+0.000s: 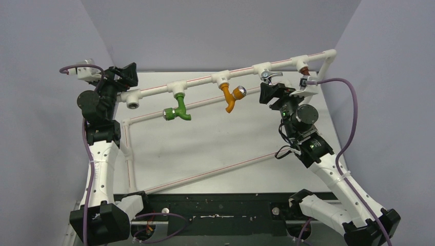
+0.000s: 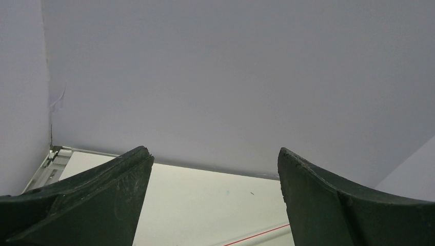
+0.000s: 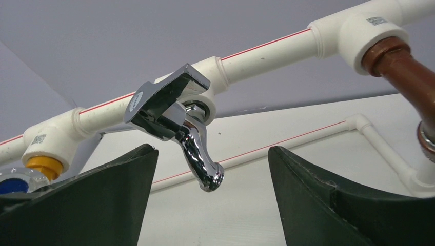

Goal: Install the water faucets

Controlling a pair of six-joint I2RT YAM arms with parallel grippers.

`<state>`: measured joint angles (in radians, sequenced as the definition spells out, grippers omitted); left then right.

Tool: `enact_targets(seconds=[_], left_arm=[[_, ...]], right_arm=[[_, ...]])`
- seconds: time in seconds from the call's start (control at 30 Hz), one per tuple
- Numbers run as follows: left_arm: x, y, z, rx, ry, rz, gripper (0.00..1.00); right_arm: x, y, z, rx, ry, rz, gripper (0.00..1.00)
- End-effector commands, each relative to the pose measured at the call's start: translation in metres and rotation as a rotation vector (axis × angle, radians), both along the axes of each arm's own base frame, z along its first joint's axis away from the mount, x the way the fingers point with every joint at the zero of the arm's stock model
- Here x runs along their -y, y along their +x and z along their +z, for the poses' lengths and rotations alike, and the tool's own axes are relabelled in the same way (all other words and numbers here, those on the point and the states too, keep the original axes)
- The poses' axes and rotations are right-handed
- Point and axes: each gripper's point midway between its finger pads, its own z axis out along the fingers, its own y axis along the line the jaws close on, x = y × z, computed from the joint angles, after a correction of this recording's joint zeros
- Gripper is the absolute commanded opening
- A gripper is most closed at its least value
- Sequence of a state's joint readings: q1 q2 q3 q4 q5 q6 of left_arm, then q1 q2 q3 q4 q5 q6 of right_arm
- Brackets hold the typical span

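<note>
A shiny chrome water faucet sits in a white tee of the upper pipe, its lever pointing to the right and its spout hanging down. My right gripper is open just below it, and the spout tip hangs between the fingers without touching either. From above, this faucet is just beyond the right gripper. My left gripper is open and empty, facing the back wall. From above, the left gripper is at the pipe's left end, above an empty fitting.
A green tap, an orange tap and a brown tap hang from other tees of the white pipe frame. The brown tap is close on the right of the right gripper. Lower pipes cross the table.
</note>
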<state>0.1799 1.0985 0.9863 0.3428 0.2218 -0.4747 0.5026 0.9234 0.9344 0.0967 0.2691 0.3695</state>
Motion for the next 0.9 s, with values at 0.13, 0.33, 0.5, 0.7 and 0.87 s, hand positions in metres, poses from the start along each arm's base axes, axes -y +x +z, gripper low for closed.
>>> enact_targets(seconds=[0.13, 0.33, 0.5, 0.7, 0.87], left_arm=[[0.026, 0.000, -0.134, -0.423, -0.056, -0.110, 0.90], [0.043, -0.004, -0.107, -0.368, -0.047, -0.166, 0.91], [0.048, -0.010, -0.070, -0.296, -0.070, -0.189, 0.91], [0.056, -0.020, -0.009, -0.169, -0.097, -0.225, 0.90], [0.063, -0.040, 0.054, -0.040, -0.076, -0.263, 0.91]], right_arm=[[0.023, -0.040, 0.026, 0.035, -0.149, 0.018, 0.92], [0.040, -0.066, 0.020, 0.016, -0.169, 0.006, 1.00], [0.057, -0.077, -0.001, -0.022, -0.163, -0.052, 1.00], [0.074, -0.076, -0.040, -0.095, -0.166, -0.145, 1.00], [0.080, -0.069, -0.078, -0.153, -0.209, -0.195, 1.00]])
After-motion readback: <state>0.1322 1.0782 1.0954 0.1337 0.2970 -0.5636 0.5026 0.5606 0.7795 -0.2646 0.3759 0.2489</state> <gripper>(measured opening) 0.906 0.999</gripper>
